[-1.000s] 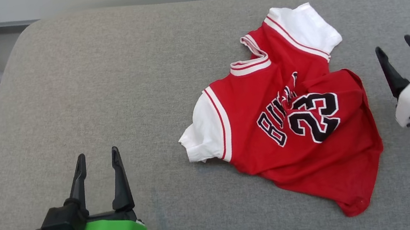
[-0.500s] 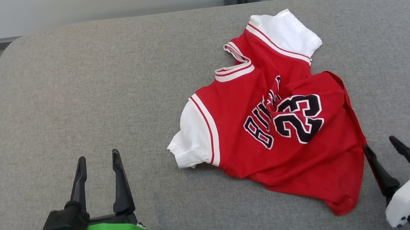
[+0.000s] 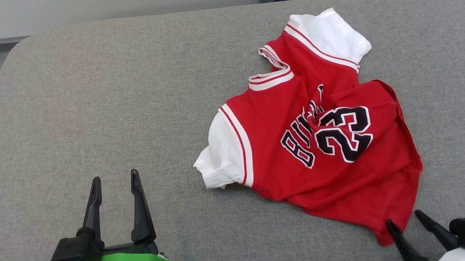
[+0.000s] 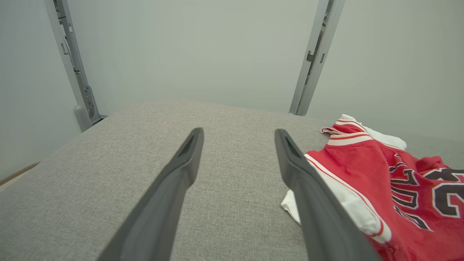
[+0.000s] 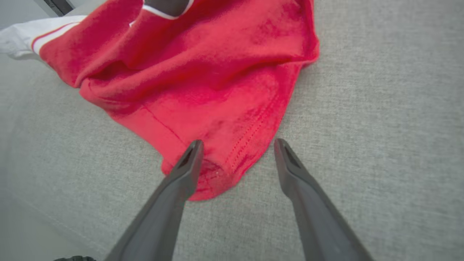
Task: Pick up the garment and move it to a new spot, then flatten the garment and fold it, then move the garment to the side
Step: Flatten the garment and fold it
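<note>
With the crumpled red garment (image 3: 317, 135) lying right of centre on the grey cushion (image 3: 115, 97), the right gripper (image 3: 404, 219) has dropped from its 3 o'clock flank to its 5 o'clock hem corner, fingers spread, probably not yet touching, poised to grasp; the left gripper (image 3: 114, 177) idles, fingers apart, at 7 o'clock.

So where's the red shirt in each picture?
Head view: shirt, right of middle.
Left wrist view: shirt, lower right.
Right wrist view: shirt, top and middle.
Shared landmark: its nearer white sleeve.
</note>
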